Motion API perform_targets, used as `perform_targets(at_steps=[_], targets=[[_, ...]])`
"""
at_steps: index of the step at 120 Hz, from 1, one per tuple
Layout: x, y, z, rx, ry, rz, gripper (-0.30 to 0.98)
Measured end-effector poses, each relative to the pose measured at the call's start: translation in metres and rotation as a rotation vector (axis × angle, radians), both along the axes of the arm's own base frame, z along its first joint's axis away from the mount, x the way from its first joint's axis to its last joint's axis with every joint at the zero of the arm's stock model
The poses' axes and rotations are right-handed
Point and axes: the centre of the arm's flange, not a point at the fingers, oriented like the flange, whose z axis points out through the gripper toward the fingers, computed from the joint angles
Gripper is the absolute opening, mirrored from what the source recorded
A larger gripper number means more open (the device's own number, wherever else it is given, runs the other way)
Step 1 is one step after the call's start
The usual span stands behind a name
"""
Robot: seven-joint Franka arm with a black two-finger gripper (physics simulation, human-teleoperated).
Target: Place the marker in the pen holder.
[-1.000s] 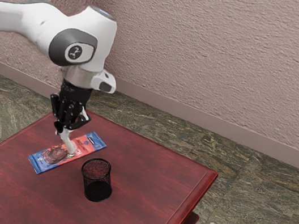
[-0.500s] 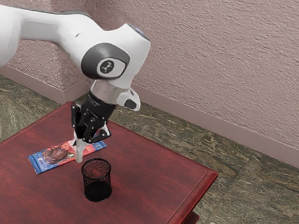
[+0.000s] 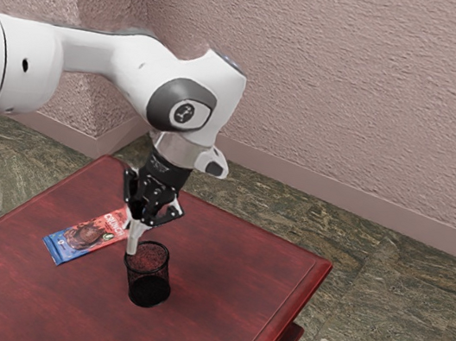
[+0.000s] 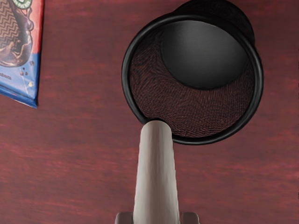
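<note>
In the exterior view my gripper (image 3: 143, 219) is shut on the whitish marker (image 3: 133, 241), which hangs down from it to the near-left part of the rim of the black mesh pen holder (image 3: 148, 284). The pen holder stands upright on the table. In the wrist view the fingertips of my gripper (image 4: 156, 218) flank the marker (image 4: 157, 172) on two sides. The marker's far end overlaps the rim of the pen holder (image 4: 210, 114); whether they touch, I cannot tell. The holder's inside shows only its mesh wall and dark bottom.
A blue and red chocolate packet (image 3: 86, 236) lies flat on the red table (image 3: 221, 266), beside the pen holder toward the exterior view's left. One corner of this packet (image 4: 18, 60) appears in the wrist view too.
My gripper has carried the marker from above the packet toward the exterior view's right, up to the pen holder's rim. The holder and the packet have stayed where they were.
</note>
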Motion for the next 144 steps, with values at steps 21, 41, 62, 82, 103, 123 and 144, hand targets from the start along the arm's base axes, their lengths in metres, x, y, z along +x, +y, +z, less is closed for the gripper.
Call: perform_targets(at_steps=[21,41,62,82,103,123,144], targets=[[0.001,-0.003,-0.005,-0.002,0.006,0.006,-0.06],[0.008,-0.002,-0.009,0.002,0.004,0.014,-0.06],[0.011,-0.002,-0.022,0.010,0.017,0.018,-0.06],[0.012,-0.003,-0.029,0.014,0.024,0.019,-0.06],[0.011,-0.011,-0.032,-0.003,0.027,0.019,0.20],[0.013,-0.024,0.021,-0.049,-0.040,0.007,0.46],[-0.018,0.020,0.234,-0.257,-0.449,-0.006,0.59]])
